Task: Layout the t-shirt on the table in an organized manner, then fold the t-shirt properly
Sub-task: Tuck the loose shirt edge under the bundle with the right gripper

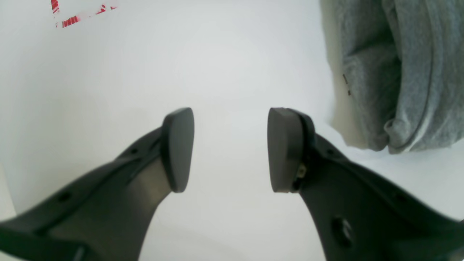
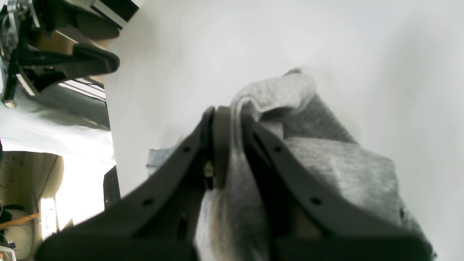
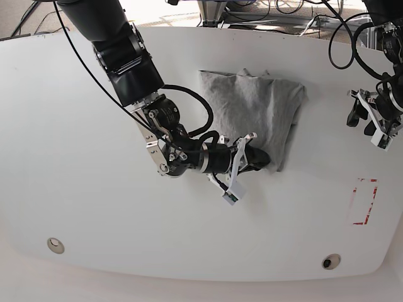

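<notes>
The heather-grey t-shirt point(image 3: 252, 104) lies bunched and partly folded over in the middle of the white table point(image 3: 94, 207). My right gripper point(image 3: 257, 158) reaches in from the left to the shirt's near edge. In the right wrist view the right gripper point(image 2: 232, 116) is shut on a fold of the t-shirt point(image 2: 348, 166), with fabric pinched between the pads. My left gripper point(image 3: 360, 113) hovers to the right of the shirt, apart from it. In the left wrist view the left gripper point(image 1: 231, 148) stands open over the bare table point(image 1: 217, 54), with the t-shirt point(image 1: 398, 72) off to the upper right.
A red dashed rectangle mark point(image 3: 364, 201) sits near the table's right edge and shows as the red mark point(image 1: 72, 18) in the left wrist view. Two round grommets point(image 3: 55, 245) point(image 3: 330, 261) lie near the front edge. Cables and equipment point(image 2: 54, 54) sit beyond the table.
</notes>
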You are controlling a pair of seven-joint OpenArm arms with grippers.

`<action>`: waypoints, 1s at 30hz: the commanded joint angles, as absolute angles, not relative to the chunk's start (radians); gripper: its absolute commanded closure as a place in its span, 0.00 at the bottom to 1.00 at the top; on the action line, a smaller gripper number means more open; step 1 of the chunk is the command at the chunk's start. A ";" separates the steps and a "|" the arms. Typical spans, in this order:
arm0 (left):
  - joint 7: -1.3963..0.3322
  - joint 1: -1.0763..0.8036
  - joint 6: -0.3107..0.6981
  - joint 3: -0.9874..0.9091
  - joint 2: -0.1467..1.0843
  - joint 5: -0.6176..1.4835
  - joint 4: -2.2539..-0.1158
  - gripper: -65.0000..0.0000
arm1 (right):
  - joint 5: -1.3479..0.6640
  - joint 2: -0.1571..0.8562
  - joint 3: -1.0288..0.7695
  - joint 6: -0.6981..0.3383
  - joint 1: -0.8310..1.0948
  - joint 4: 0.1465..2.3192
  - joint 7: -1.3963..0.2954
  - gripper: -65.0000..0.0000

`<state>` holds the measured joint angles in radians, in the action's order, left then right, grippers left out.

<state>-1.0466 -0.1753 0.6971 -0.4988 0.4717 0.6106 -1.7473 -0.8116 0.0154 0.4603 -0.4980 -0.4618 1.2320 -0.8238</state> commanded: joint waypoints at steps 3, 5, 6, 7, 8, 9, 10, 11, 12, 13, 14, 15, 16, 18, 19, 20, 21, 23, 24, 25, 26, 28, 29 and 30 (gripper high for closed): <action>-1.023 -0.166 0.698 -0.506 0.492 0.622 -1.761 0.54 | -0.834 0.048 0.438 -0.512 -0.504 1.254 -0.800 1.00; -1.023 -0.165 0.698 -0.504 0.492 0.622 -1.761 0.54 | -0.834 0.058 0.437 -0.512 -0.509 1.253 -0.799 1.00; -1.023 -0.163 0.698 -0.504 0.492 0.622 -1.761 0.54 | -0.834 0.065 0.437 -0.512 -0.509 1.253 -0.796 1.00; -1.023 -0.163 0.698 -0.504 0.492 0.622 -1.761 0.54 | -0.834 0.070 0.437 -0.512 -0.510 1.253 -0.794 1.00; -1.023 -0.163 0.698 -0.503 0.492 0.622 -1.761 0.54 | -0.834 0.071 0.437 -0.512 -0.510 1.251 -0.794 1.00; -1.023 -0.163 0.698 -0.496 0.492 0.622 -1.761 0.54 | -0.834 0.076 0.437 -0.512 -0.510 1.251 -0.791 1.00; -1.023 -0.163 0.698 -0.492 0.492 0.622 -1.761 0.54 | -0.834 0.077 0.437 -0.512 -0.510 1.251 -0.788 1.00; -1.023 -0.163 0.698 -0.484 0.492 0.622 -1.761 0.54 | -0.834 0.079 0.437 -0.512 -0.510 1.251 -0.779 1.00; -1.023 -0.163 0.698 -0.478 0.492 0.622 -1.761 0.54 | -0.834 0.081 0.437 -0.512 -0.510 1.250 -0.766 1.00; -1.023 -0.163 0.698 -0.475 0.492 0.622 -1.761 0.54 | -0.834 0.084 0.437 -0.512 -0.509 1.250 -0.762 1.00; -1.023 -0.163 0.698 -0.473 0.492 0.622 -1.761 0.54 | -0.832 0.085 0.437 -0.512 -0.507 1.250 -0.756 0.99; -1.023 -0.163 0.698 -0.470 0.492 0.622 -1.761 0.54 | -0.832 0.085 0.437 -0.512 -0.507 1.247 -0.751 0.99; -1.023 -0.163 0.698 -0.470 0.492 0.622 -1.761 0.54 | -0.832 0.084 0.437 -0.512 -0.506 1.242 -0.750 0.99; -1.023 -0.162 0.698 -0.470 0.492 0.622 -1.761 0.54 | -0.832 0.081 0.437 -0.512 -0.506 1.225 -0.746 0.99; -1.023 -0.162 0.698 -0.470 0.492 0.622 -1.761 0.54 | -0.832 0.079 0.437 -0.512 -0.506 1.219 -0.746 0.99; -1.023 -0.162 0.698 -0.470 0.492 0.622 -1.761 0.54 | -0.832 0.077 0.437 -0.512 -0.506 1.214 -0.746 0.99; -1.023 -0.162 0.698 -0.470 0.492 0.622 -1.761 0.54 | -0.832 0.077 0.437 -0.512 -0.506 1.211 -0.746 0.99; -1.023 -0.162 0.698 -0.470 0.492 0.622 -1.761 0.54 | -0.834 0.061 0.437 -0.512 -0.504 1.202 -0.746 0.99; -1.023 -0.162 0.698 -0.470 0.492 0.622 -1.761 0.54 | -0.834 0.058 0.437 -0.512 -0.504 1.202 -0.746 0.99; -1.023 -0.162 0.698 -0.470 0.492 0.622 -1.761 0.54 | -0.834 0.053 0.437 -0.512 -0.504 1.202 -0.746 0.99; -1.023 -0.162 0.698 -0.470 0.492 0.622 -1.761 0.54 | -0.837 0.050 0.438 -0.512 -0.504 1.202 -0.746 0.99; -1.023 -0.160 0.698 -0.470 0.492 0.622 -1.761 0.54 | -0.840 0.045 0.438 -0.515 -0.504 1.205 -0.748 1.00; -1.023 -0.160 0.698 -0.470 0.492 0.622 -1.761 0.54 | -0.840 0.042 0.438 -0.515 -0.504 1.207 -0.748 1.00; -1.023 -0.160 0.698 -0.470 0.492 0.622 -1.761 0.54 | -0.840 0.042 0.438 -0.515 -0.504 1.207 -0.748 1.00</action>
<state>-1.0466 -0.1715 0.6975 -0.4618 0.4717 0.6094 -1.7470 -0.8135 0.0521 0.4404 -0.5011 -0.4698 1.1843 -0.7708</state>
